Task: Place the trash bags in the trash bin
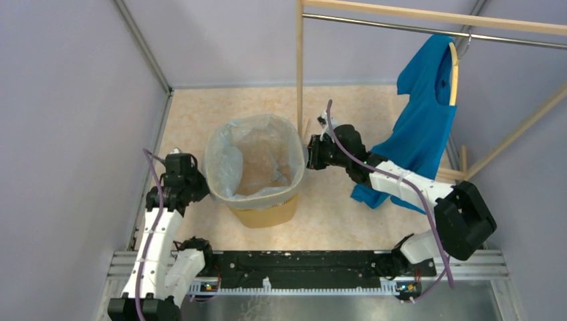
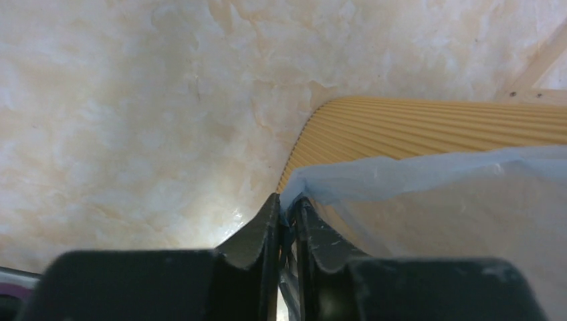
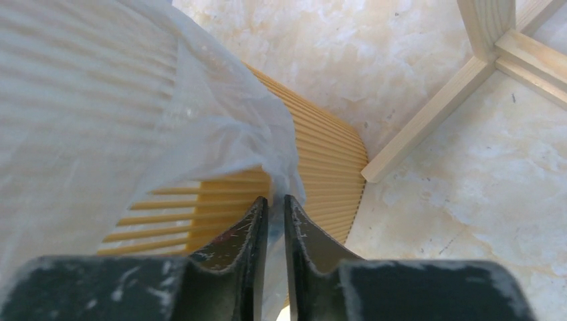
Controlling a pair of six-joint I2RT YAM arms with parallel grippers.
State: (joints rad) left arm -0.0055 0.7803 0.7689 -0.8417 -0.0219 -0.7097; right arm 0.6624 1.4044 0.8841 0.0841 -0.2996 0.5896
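Note:
The yellow-orange trash bin (image 1: 267, 212) stands on the floor between my arms. A translucent pale blue-grey trash bag (image 1: 257, 157) lines it, its mouth folded over the rim. My left gripper (image 1: 200, 189) is at the bin's left rim, shut on the bag's edge (image 2: 348, 177), with the ribbed bin wall (image 2: 428, 124) beyond. My right gripper (image 1: 309, 155) is at the bin's right rim, shut on the bag film (image 3: 220, 114) that hangs over the bin wall (image 3: 327, 167).
A bright blue shirt (image 1: 421, 127) hangs on a hanger from a wooden rack (image 1: 299, 67) at the back right, close behind my right arm. The rack's foot (image 3: 428, 117) lies on the floor by the bin. Grey walls close in both sides.

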